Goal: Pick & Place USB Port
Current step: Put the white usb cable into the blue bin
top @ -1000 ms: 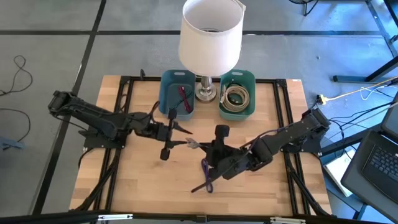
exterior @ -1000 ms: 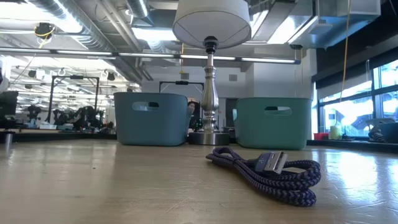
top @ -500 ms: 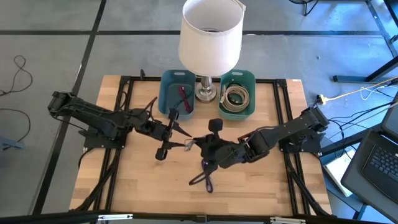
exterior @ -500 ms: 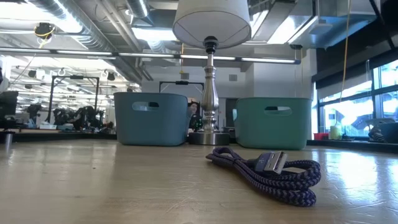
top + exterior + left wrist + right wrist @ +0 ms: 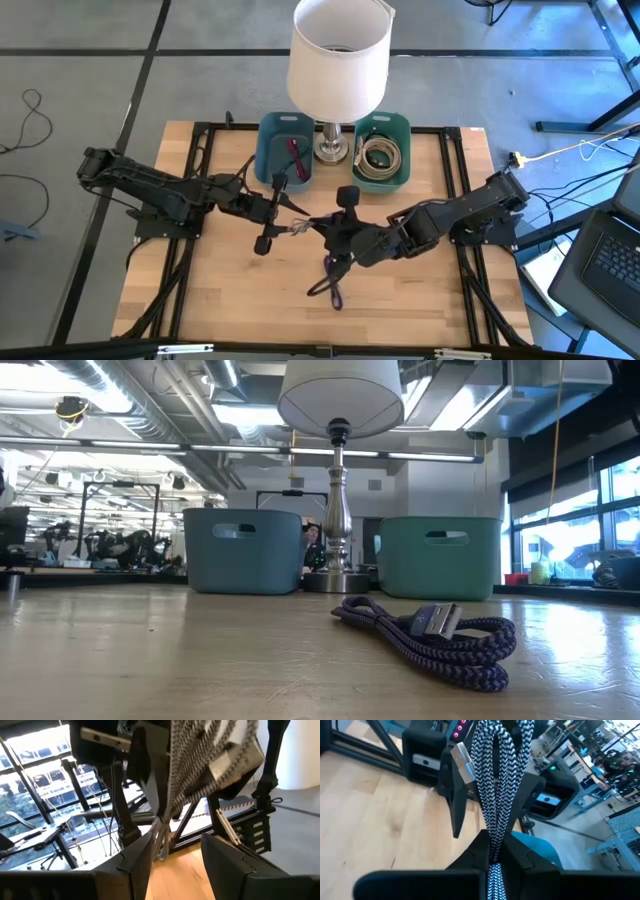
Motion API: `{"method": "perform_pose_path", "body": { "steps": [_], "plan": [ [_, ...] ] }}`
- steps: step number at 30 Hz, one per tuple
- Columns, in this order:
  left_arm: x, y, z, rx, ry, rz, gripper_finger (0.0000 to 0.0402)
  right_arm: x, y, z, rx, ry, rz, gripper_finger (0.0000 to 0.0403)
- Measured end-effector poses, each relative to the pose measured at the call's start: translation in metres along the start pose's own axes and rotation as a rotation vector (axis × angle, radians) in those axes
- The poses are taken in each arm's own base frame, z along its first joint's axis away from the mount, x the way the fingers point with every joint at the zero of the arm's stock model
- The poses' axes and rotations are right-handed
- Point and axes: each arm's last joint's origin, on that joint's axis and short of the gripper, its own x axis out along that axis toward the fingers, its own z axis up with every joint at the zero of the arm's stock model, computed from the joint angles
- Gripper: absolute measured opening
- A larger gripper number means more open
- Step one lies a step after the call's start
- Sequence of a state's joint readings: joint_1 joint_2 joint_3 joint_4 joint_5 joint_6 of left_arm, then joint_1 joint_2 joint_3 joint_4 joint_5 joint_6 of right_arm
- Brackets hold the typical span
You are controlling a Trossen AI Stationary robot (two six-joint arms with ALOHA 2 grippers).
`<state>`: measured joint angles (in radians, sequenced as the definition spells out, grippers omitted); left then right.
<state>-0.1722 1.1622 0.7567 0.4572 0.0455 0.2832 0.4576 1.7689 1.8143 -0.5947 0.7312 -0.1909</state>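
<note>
- Counter (image 5: pixel 230 300) from the high view: left pincer (image 5: pixel 283 207) and right pincer (image 5: pixel 322 227) meet mid-counter, a black-and-white braided cable (image 5: pixel 299 227) between them; a purple cable (image 5: pixel 333 283) lies below.
- Low view: purple cable (image 5: pixel 440 640) rests on the wood before a blue bin (image 5: pixel 243 550), lamp (image 5: pixel 337 460) and green bin (image 5: pixel 437 556).
- Left wrist view: fingers (image 5: pixel 135 865) parted, braided cable (image 5: pixel 185 780) in the gap beyond them.
- Right wrist view: pincer (image 5: pixel 495 857) clamped on the braided cable (image 5: pixel 496 785).

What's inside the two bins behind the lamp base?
High view: the blue bin holds a red cable; the green bin holds a coiled beige cable. The lampshade covers each bin's inner rear corner, so anything there is hidden.
</note>
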Motion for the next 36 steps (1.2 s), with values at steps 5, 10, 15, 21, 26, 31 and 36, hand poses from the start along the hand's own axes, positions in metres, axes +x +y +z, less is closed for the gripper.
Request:
{"method": "perform_pose_path", "body": {
  "steps": [5,10,15,21,26,31,36],
  "plan": [
    [0.0,0.001,0.002,0.009,-0.022,0.006,0.0162,0.0,0.001,0.0,0.004,-0.006,0.021,0.0022],
    [0.0,0.001,0.008,0.025,-0.066,-0.017,0.0162,0.001,-0.001,0.002,0.017,-0.023,0.02,0.0022],
    [0.001,0.003,0.02,0.04,-0.148,-0.062,0.0162,0.006,-0.006,0.002,0.033,-0.034,0.052,0.0022],
    [0.003,0.003,0.02,0.041,-0.159,-0.064,0.0162,0.01,-0.01,0.004,0.028,-0.057,0.064,0.0022],
    [0.009,0.002,0.017,0.068,-0.187,-0.058,0.0156,0.012,-0.012,0.004,0.028,-0.063,0.086,0.0022],
    [0.013,0.002,0.016,0.132,-0.213,-0.041,0.009,0.012,-0.012,0.004,0.03,-0.067,0.096,0.0022],
    [0.013,0.003,0.015,0.156,-0.217,-0.059,0.0016,0.013,-0.011,0.003,0.028,-0.063,0.101,0.0022]
  ]
}}
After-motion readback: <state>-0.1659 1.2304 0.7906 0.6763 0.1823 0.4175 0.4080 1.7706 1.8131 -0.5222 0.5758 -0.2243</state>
